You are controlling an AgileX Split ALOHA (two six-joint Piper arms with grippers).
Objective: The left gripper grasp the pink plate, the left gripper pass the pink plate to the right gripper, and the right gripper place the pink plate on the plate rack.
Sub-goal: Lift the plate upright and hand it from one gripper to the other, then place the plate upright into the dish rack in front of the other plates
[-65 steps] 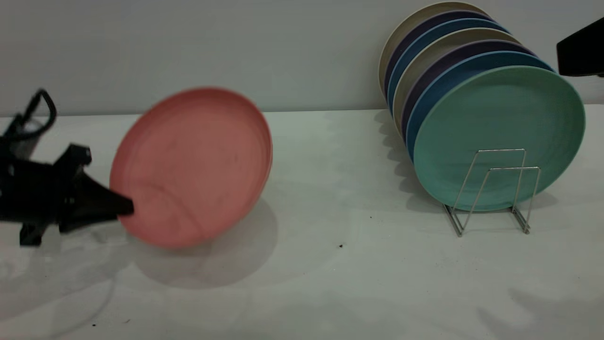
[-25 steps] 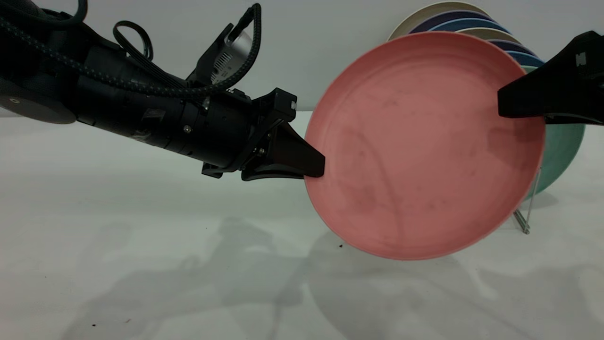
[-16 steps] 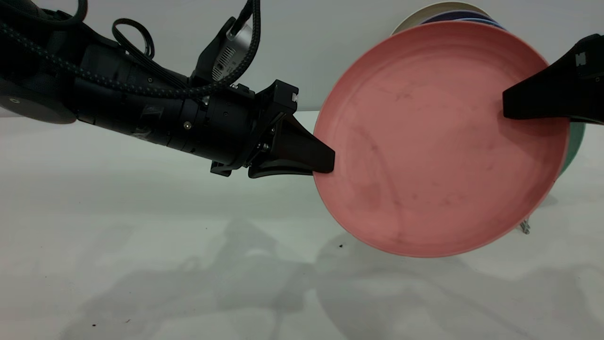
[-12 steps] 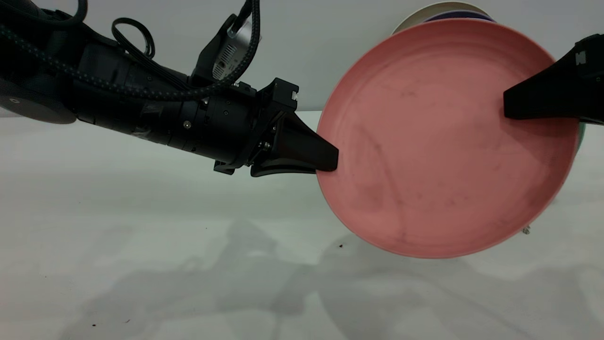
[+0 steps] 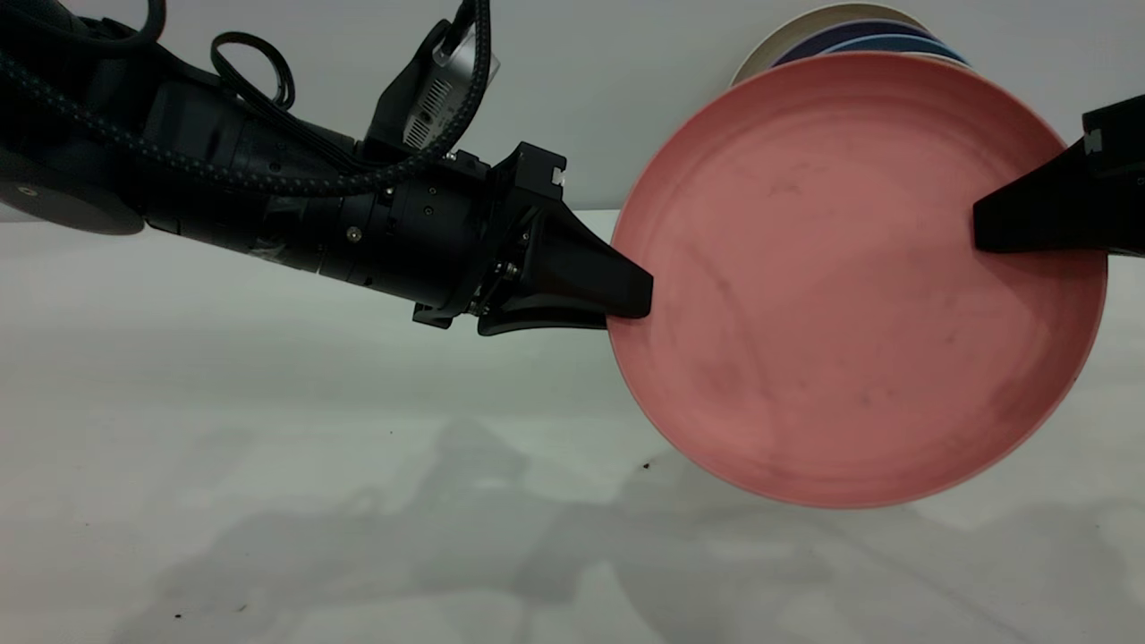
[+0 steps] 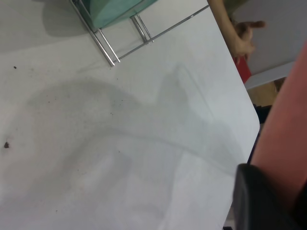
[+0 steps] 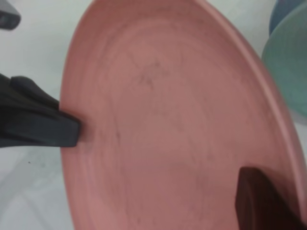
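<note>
Round, shallow, matte salmon-pink plastic plate (image 5: pixel 854 277) held upright in the air above the pale surface (image 5: pixel 268 465), concave face toward the exterior camera, faint dark scuffs across it. At its left rim, between the opening fingers of the matte black left gripper (image 5: pixel 631 300) on its thick cabled arm. At the opposite rim, overlapped by the matte black right gripper (image 5: pixel 988 224), one finger lying across the plate's face; cannot tell whether those fingers pinch it. Behind the plate, tops of cream, purple and blue standing plates (image 5: pixel 841 27). In the left wrist view, thin silver wire plate rack (image 6: pixel 122 38) on the surface, a mint-green plate (image 6: pixel 115 9) standing in it.
</note>
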